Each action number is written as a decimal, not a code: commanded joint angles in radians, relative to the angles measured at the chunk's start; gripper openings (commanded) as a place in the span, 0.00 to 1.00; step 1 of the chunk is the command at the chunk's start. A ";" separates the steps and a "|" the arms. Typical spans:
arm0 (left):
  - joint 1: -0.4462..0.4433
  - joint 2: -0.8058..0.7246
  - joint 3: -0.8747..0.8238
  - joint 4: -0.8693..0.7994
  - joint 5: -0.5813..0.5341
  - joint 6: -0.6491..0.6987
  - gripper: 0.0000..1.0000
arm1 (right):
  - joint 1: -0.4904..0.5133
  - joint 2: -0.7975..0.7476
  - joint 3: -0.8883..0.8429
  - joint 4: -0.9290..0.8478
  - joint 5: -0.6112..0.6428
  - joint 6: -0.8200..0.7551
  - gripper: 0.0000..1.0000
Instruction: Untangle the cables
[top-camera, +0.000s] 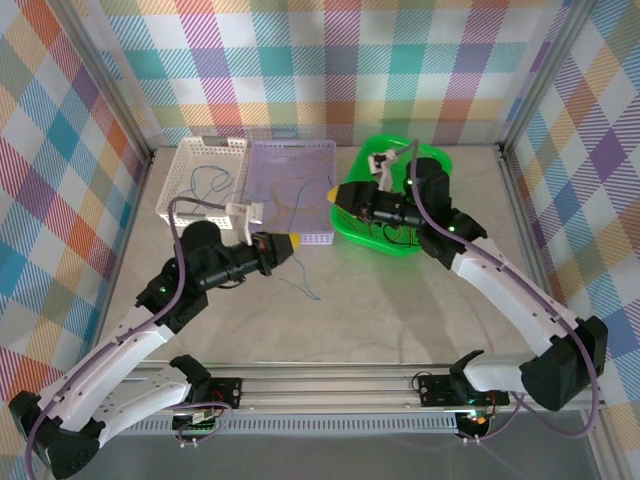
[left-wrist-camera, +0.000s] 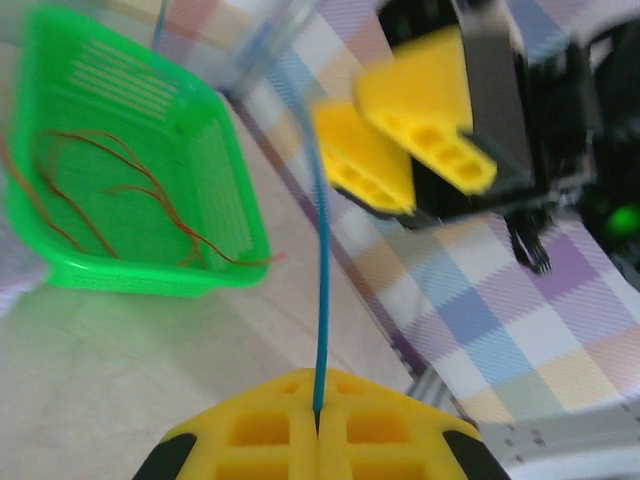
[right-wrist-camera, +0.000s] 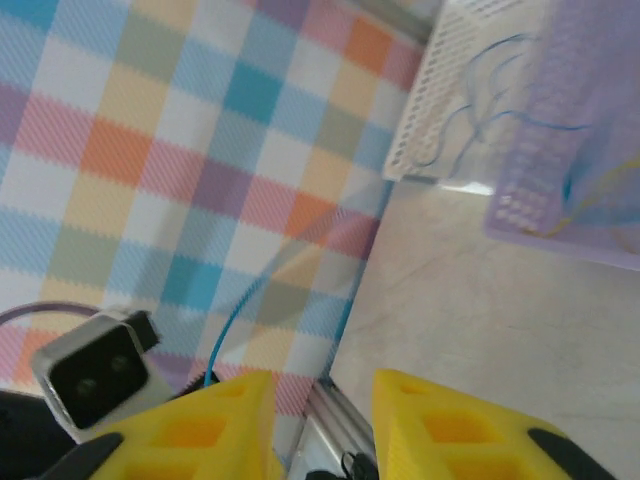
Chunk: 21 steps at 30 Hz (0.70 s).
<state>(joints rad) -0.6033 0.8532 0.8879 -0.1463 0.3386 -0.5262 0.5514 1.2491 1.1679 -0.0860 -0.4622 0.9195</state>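
In the left wrist view my left gripper (left-wrist-camera: 318, 382) is shut on a thin blue cable (left-wrist-camera: 320, 250), which runs straight up from the pinched fingertips towards a basket edge. From above, the left gripper (top-camera: 290, 243) sits just in front of the purple basket (top-camera: 318, 238). My right gripper (top-camera: 333, 196) hovers between the purple and green baskets. Its yellow fingers stand apart in the right wrist view (right-wrist-camera: 322, 390) with nothing between them. The blue cable (right-wrist-camera: 232, 318) arcs past the outside of its left finger. Red-orange cables (left-wrist-camera: 120, 190) lie in the green basket (left-wrist-camera: 150, 275).
A white basket (top-camera: 180, 175) at the back left holds blue cables (right-wrist-camera: 470, 110). The purple basket holds a yellow cable (right-wrist-camera: 600, 200). The loose end of the blue cable in my left gripper hangs above the table in front of the baskets. Checkered walls close in three sides.
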 joint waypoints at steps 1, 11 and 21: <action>0.112 -0.004 0.112 -0.150 -0.005 0.055 0.00 | -0.042 -0.080 -0.065 -0.031 0.076 -0.013 0.40; 0.476 0.261 0.495 -0.283 0.015 0.061 0.00 | -0.059 -0.227 -0.160 -0.158 0.235 -0.196 0.62; 0.617 0.666 0.874 -0.347 -0.195 0.180 0.00 | -0.059 -0.301 -0.251 -0.148 0.215 -0.292 0.67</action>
<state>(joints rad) -0.0002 1.4624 1.6623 -0.4408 0.2558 -0.4358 0.4938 0.9779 0.9344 -0.2306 -0.2462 0.6910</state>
